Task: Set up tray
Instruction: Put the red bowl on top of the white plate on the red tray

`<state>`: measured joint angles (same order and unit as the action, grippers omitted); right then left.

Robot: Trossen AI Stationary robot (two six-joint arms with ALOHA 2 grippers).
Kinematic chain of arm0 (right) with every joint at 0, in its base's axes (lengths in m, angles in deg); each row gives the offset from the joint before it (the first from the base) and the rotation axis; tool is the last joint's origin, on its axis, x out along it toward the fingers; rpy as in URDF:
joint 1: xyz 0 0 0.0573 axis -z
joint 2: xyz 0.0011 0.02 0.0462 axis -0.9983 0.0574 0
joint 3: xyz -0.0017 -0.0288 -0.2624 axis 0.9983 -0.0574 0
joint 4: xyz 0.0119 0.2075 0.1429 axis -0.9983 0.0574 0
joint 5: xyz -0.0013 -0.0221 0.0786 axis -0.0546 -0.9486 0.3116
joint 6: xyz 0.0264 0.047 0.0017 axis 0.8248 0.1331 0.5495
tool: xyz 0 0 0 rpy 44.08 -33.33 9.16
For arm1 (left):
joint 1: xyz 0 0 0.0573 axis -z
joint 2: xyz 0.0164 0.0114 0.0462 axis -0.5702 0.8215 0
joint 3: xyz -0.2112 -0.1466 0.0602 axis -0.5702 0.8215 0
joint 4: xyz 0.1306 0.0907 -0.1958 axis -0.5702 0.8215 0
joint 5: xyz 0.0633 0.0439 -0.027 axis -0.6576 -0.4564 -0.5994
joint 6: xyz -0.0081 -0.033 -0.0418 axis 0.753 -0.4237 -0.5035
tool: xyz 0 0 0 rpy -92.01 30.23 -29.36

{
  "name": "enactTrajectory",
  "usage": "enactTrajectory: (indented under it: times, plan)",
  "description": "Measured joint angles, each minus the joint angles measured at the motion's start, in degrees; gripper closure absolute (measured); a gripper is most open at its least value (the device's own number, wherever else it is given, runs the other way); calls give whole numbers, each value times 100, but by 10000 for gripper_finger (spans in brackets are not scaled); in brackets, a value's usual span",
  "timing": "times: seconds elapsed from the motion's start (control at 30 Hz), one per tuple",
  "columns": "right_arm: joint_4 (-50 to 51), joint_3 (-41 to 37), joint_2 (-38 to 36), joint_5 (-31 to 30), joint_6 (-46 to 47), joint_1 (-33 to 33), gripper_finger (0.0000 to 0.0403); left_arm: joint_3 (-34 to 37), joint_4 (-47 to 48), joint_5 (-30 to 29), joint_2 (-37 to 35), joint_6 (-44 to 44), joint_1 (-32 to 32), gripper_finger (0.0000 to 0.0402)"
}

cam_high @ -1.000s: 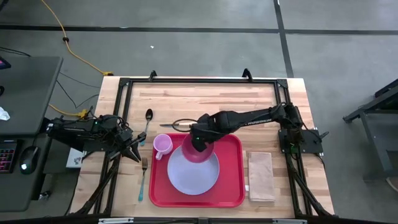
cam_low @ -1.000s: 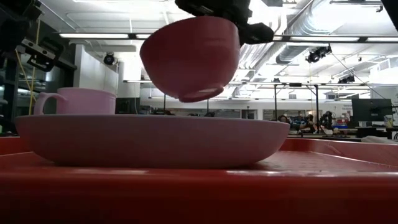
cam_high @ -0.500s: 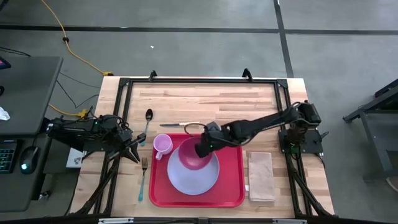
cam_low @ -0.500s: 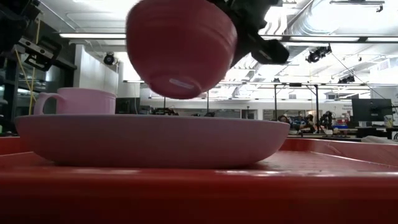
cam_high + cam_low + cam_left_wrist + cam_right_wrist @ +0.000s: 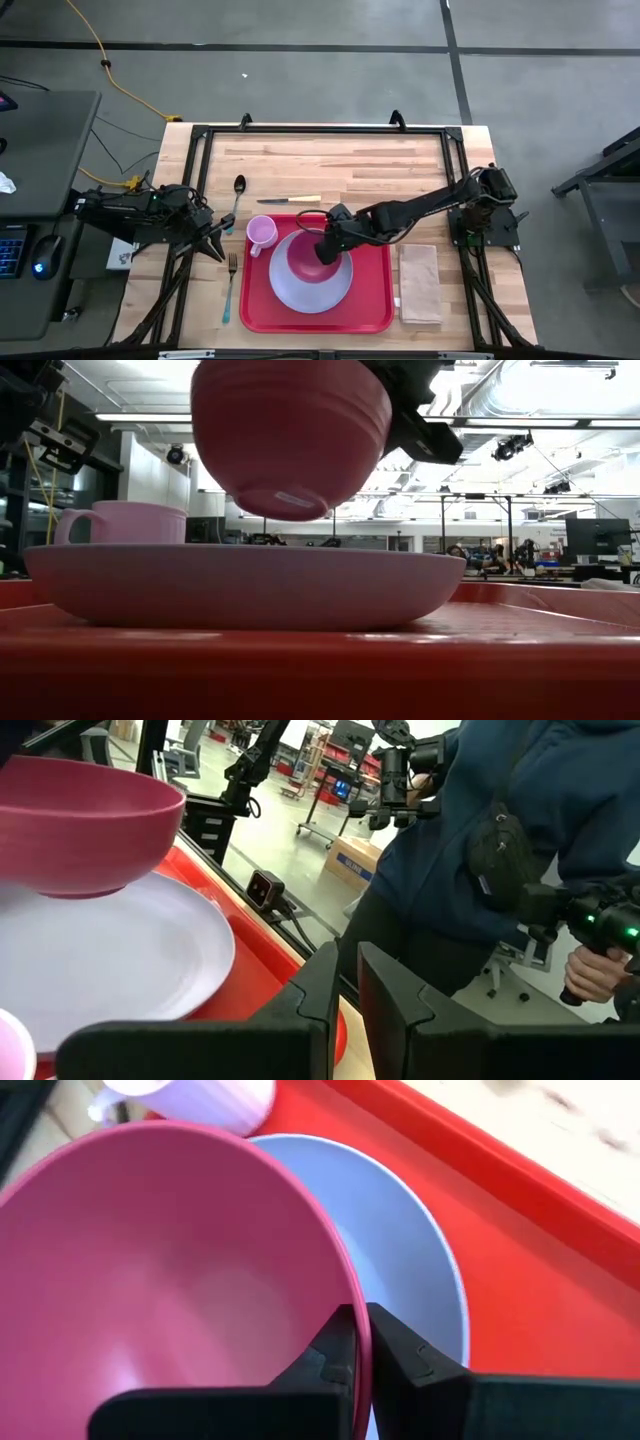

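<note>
The right end effector (image 5: 360,1342) is pinched shut on the rim of a dark pink bowl (image 5: 170,1270), one finger inside and one outside, which only its own wrist view shows. The low view adds that the bowl (image 5: 290,435) hangs clear above a pale lavender plate (image 5: 245,585), not touching it, tilted slightly; from the high view the bowl (image 5: 310,257) merely overlaps the plate (image 5: 310,285). The plate lies on the red tray (image 5: 372,300), which sits at the near middle of the wooden worktop (image 5: 340,160). A pink mug (image 5: 261,234) stands in the tray's far left corner, just beside the plate. The high view alone shows a tan napkin (image 5: 421,283) just right of the tray, a knife (image 5: 289,200) beyond its far edge, and a spoon (image 5: 238,195) and fork (image 5: 230,285) to its left. The left end effector (image 5: 222,247) waits at the worktop's left edge near the fork, its fingers (image 5: 325,985) almost together with a narrow gap, holding nothing. Its wrist view shows a person (image 5: 500,840) in a dark blue top beyond the worktop.
</note>
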<state>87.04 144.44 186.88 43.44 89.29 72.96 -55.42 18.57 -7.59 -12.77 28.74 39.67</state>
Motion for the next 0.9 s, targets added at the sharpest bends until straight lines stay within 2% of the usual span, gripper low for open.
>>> enactTrajectory:
  times: [0.27,0.9]
  plan:
    - [2,2,46,-83,-279,-47,403,0,-2,-7,0,0,0,328]
    - [-326,4,680,199,-493,-97,403,0,-4,-31,0,23,0,328]
